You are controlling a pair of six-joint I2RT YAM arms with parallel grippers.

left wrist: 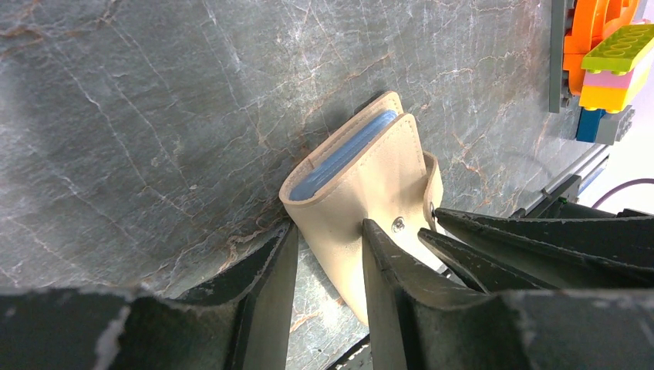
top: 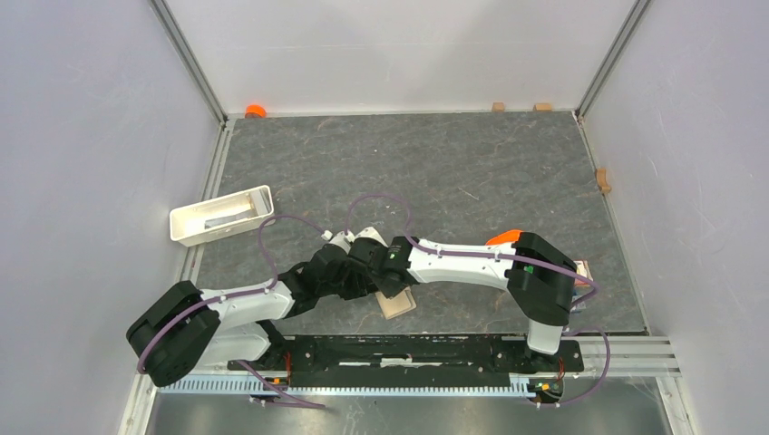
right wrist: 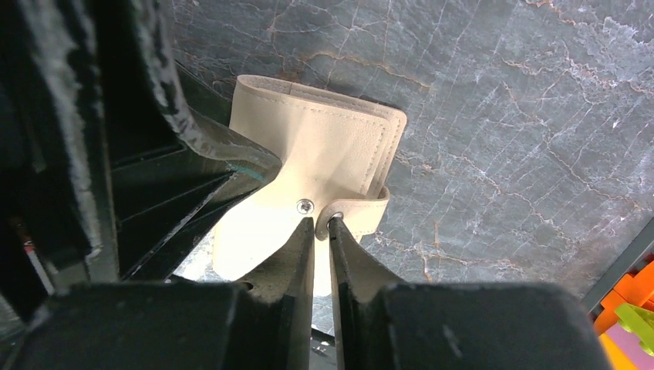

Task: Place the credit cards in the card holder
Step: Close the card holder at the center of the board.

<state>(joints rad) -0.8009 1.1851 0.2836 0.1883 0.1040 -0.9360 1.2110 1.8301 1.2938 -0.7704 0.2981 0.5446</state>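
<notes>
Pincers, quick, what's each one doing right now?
Left pincer: closed on the card holder, gripping its body.
Right pincer: nearly shut, pinching the snap tab.

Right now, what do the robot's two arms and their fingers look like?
Both the left arm and right arm have white shells between bulky black joints, each trailed by a purple cable. The right arm partly hides an orange object on the table. The left fingers and right fingers are black, tapering wedges with a rough surface.
</notes>
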